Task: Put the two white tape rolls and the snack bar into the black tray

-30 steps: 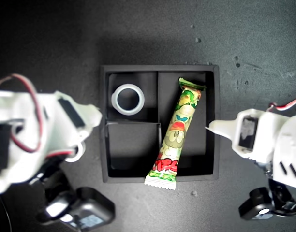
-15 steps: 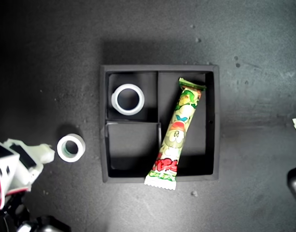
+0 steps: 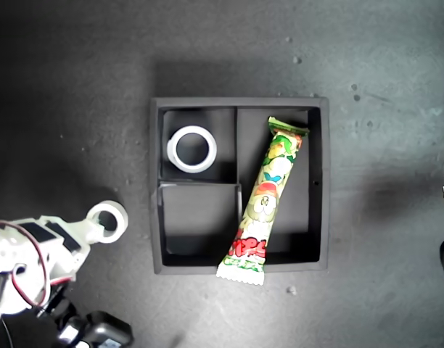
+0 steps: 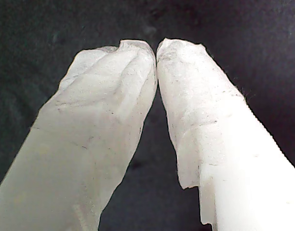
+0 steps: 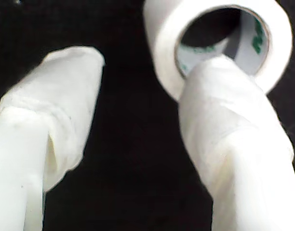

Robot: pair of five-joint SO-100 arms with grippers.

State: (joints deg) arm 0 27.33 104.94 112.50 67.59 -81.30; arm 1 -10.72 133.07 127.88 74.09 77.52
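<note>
1. The tray (image 3: 316, 185) sits mid-table in the exterior view, square, with two small compartments on that view's left and one long one on its right
2. One roll (image 3: 192, 148) lies flat in the upper small compartment; the lower small one holds nothing
3. The bar (image 3: 262, 201) lies slanted in the long compartment, its lower crimped end riding over the tray's near wall and poking outside
4. The other roll (image 3: 108, 221), with a greenish core, lies on the table outside the tray, near its left wall in the exterior view
5. My second gripper (image 5: 138, 67) is spread wide: one finger (image 5: 224, 110) overlaps that roll's (image 5: 220, 38) opening, the other stands well clear, so nothing is pinched
6. My first gripper (image 4: 156, 48) has its tips pressed together on nothing, over dark table
7. Pale specks dot the table (image 3: 77, 87)
</note>
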